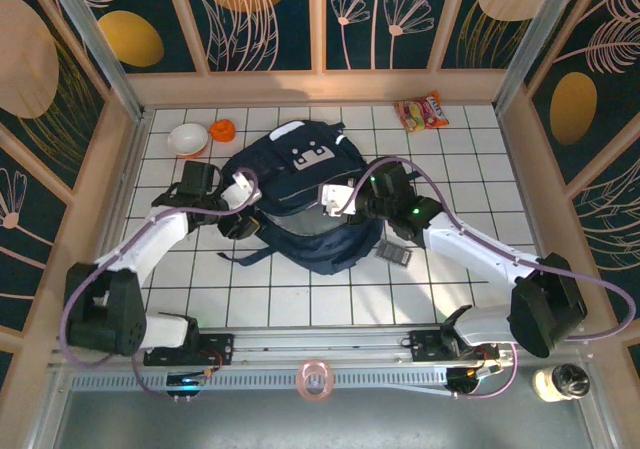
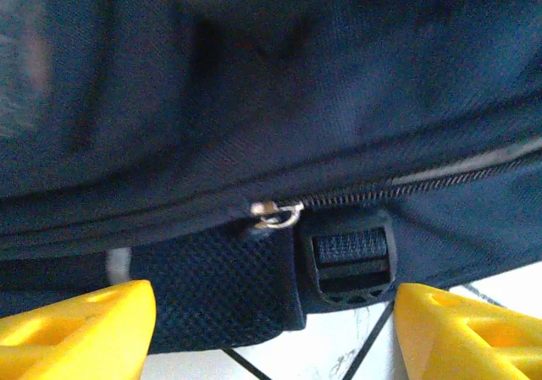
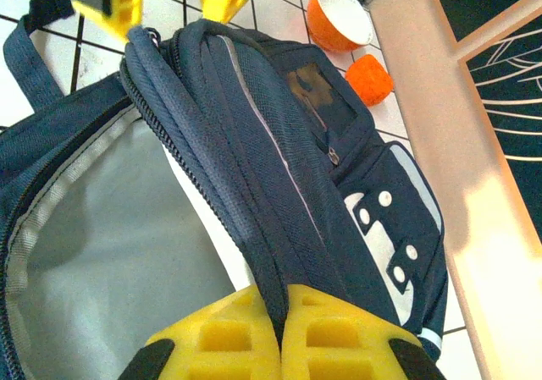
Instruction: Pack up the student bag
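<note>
The student bag [image 1: 300, 169], a big navy backpack with a grey-white patch, lies in the middle of the tiled table. Its main compartment is unzipped, and grey lining [image 3: 93, 253] shows inside. My right gripper [image 3: 280, 300] is shut on the front flap's edge on the bag's right side, holding it up. At the bag's left side, my left gripper [image 2: 275, 312] stands open. Its yellow fingers [image 2: 76, 325] straddle the mesh pocket and a black strap buckle [image 2: 351, 261], just below a silver zipper pull [image 2: 275, 213]. From above, the left gripper [image 1: 243, 224] and the right gripper [image 1: 335, 201] flank the opening.
A white bowl [image 1: 187, 139] and a small orange object [image 1: 222, 129] sit at the back left. A snack packet [image 1: 422, 111] lies at the back right. A small dark item [image 1: 393, 254] rests by the bag's right corner. Wooden walls enclose the table.
</note>
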### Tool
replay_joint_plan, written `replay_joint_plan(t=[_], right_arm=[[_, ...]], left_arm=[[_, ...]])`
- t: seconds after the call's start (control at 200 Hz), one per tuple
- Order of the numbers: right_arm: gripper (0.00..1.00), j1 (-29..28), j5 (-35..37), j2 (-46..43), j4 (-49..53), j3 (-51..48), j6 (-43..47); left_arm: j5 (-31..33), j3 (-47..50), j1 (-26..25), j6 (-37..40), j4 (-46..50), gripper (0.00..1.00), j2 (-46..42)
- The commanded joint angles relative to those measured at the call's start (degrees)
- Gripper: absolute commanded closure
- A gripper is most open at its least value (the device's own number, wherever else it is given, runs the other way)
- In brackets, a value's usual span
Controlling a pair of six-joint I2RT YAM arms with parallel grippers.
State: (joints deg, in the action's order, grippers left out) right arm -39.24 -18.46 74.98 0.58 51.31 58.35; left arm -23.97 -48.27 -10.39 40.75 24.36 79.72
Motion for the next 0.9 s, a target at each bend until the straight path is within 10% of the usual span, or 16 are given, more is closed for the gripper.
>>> replay_joint_plan(t=[0.0,0.28,0.896], right_arm=[[1.00,0.68,-3.86,-3.17,-1.81,2.30,-2.39],[1.00,1.11,-4.91,-3.04,-3.96,2.90,-4.65],[1.00,2.24,-1.08,0.52,-6.08,3.69,-11.14]], left_arm=[[-0.83,-2.19,0.47,10.12,2.06,0.25,3.17],[-9.39,0.97,0.51,9.29,-8.47,0.25,3.95],[-22.44,5.16,0.51,1.85,-15.97,0.75,2.46]])
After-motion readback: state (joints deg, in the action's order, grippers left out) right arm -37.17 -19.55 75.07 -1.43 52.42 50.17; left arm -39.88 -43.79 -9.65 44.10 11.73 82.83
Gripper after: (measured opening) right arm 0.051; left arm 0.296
